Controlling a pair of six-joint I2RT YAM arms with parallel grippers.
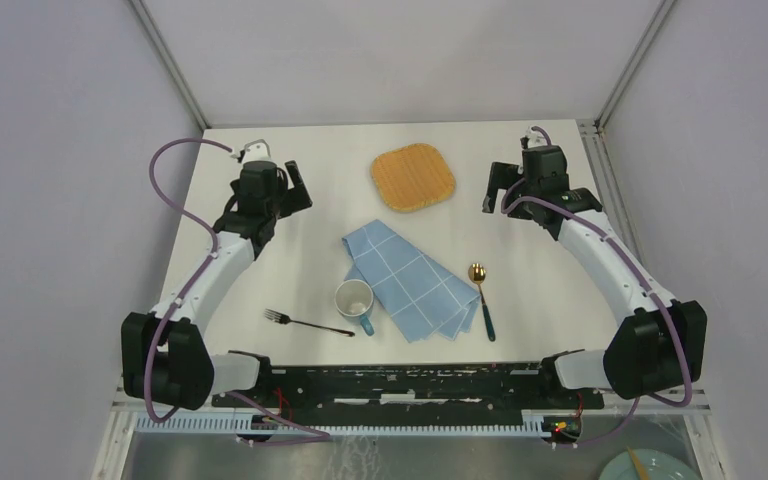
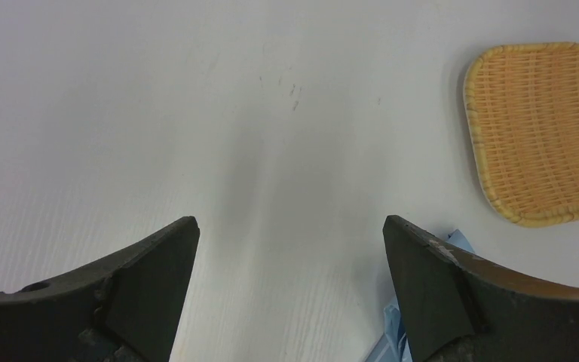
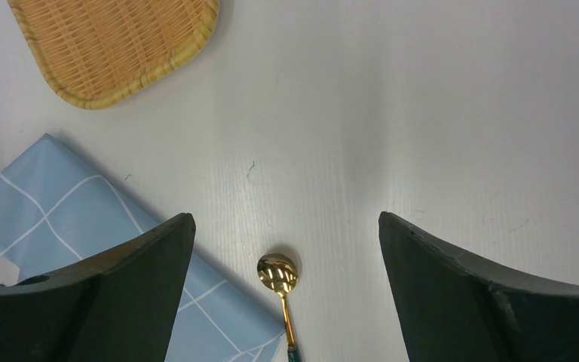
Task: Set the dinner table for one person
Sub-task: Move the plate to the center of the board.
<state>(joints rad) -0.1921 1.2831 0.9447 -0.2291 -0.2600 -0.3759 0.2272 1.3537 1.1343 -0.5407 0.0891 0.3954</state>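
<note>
On the white dinner table (image 1: 260, 270) lie a woven yellow mat (image 1: 413, 177) at the back, a folded blue checked cloth (image 1: 410, 280) in the middle, and a white mug (image 1: 354, 300) with a teal handle touching the cloth's left edge. A dark fork (image 1: 305, 323) lies left of the mug. A gold spoon (image 1: 480, 295) with a teal handle rests at the cloth's right edge. My left gripper (image 1: 298, 190) hovers open over bare table at the back left. My right gripper (image 1: 492, 190) is open at the back right, holding nothing, with the spoon (image 3: 280, 290) below it.
Grey walls enclose the table on three sides, with metal frame posts at the back corners. A black rail (image 1: 410, 385) carries the arm bases along the near edge. A pale green plate (image 1: 650, 467) sits off the table at the bottom right.
</note>
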